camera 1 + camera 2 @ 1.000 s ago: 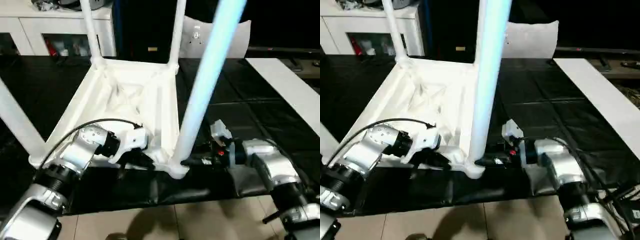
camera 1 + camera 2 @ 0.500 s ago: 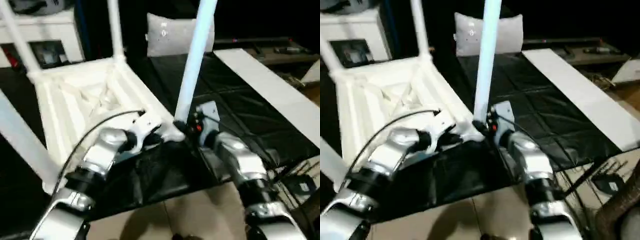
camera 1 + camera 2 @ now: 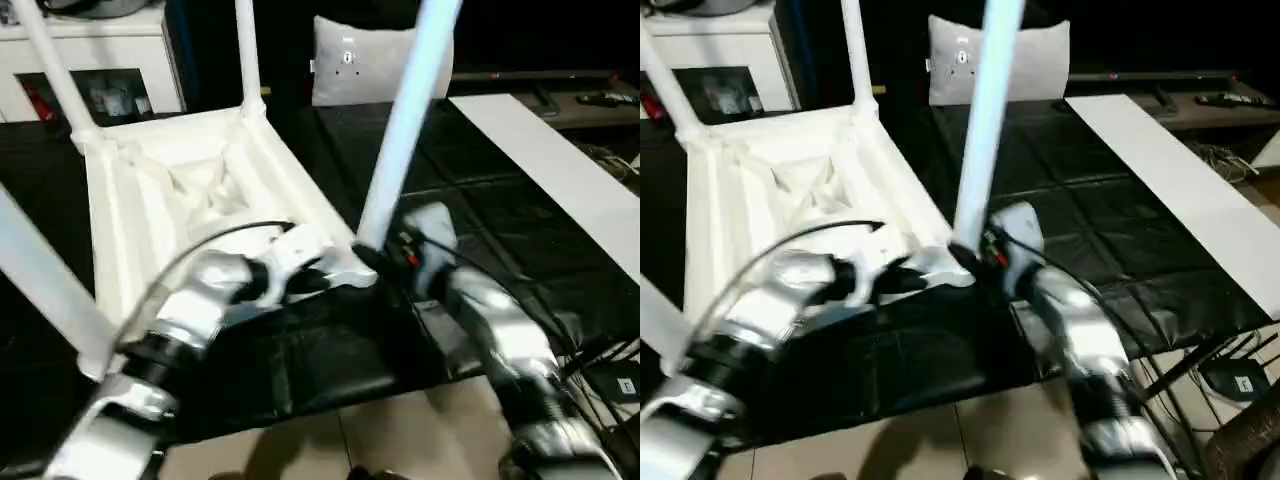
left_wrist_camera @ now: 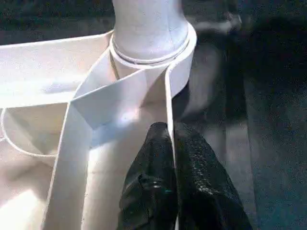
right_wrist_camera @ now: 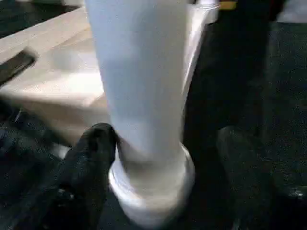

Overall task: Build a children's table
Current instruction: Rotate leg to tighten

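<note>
The white tabletop [image 3: 180, 190] lies upside down on a black mat, its ribbed underside facing up. White tube legs stand in its corner sockets: two at the far corners [image 3: 247, 55], one at the near left [image 3: 40, 280] and one at the near right [image 3: 405, 120]. My left gripper [image 4: 168, 132] is shut on the thin rim wall just beside the near-right socket [image 4: 153, 52]. My right gripper [image 5: 168, 143] stands open around the base of that near-right leg [image 5: 144, 72]. One finger [image 5: 91, 158] touches the leg; the other [image 5: 249, 167] is apart from it.
The black mat [image 3: 480, 200] ends at a tiled floor [image 3: 400, 440] in front. A white cabinet [image 3: 100, 50] stands at the back left and a grey cushion [image 3: 360, 65] behind the table. A long white board [image 3: 550, 170] lies on the right, with cables [image 3: 610, 370] below it.
The whole picture has shifted and tilted, so the camera has moved. Both grippers stay at the near-right corner, the left on the rim and the right at the leg's base.
</note>
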